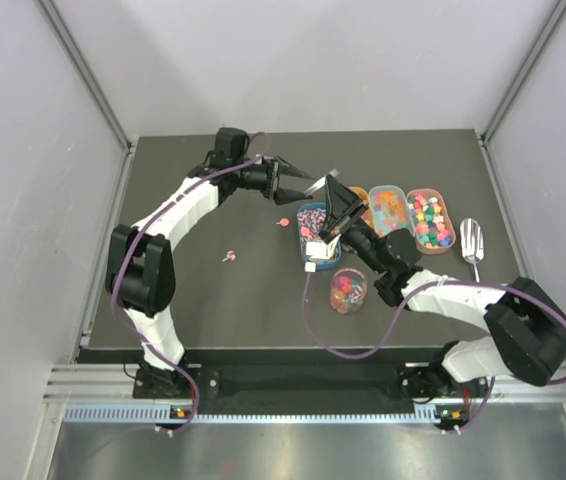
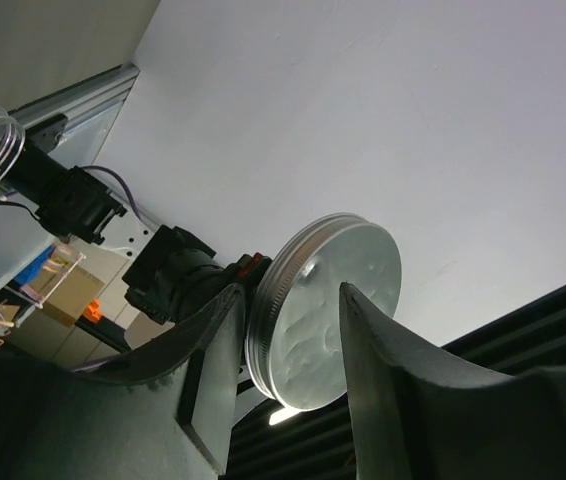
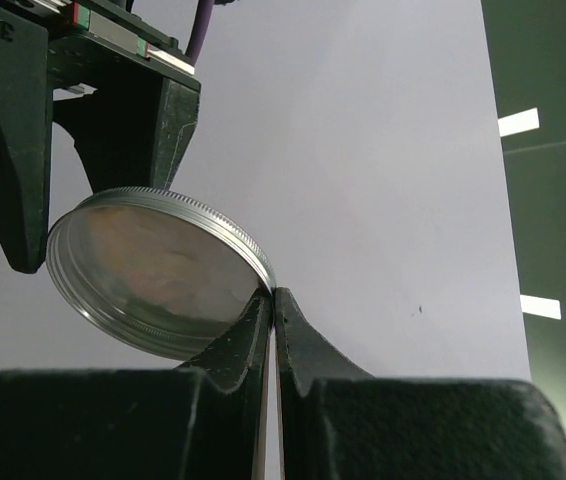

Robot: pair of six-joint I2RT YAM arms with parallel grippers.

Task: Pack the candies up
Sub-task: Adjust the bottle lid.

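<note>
Left gripper (image 2: 291, 293) clamped on lid (image 2: 348, 280), right gripper (image 3: 271, 296) pinched closed, 2 arms raised, tips meeting

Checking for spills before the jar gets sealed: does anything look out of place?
Yes. Two candies lie loose on the table: one just left of the blue tray, the other farther left. Nothing else stands out.

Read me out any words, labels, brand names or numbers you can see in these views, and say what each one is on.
No text can be read in any view.
Metal lid in the left tool: plain, no print.
Clear jar and scoop: no label visible.
Background box in the left wrist view: too blurred to read anything.
</note>
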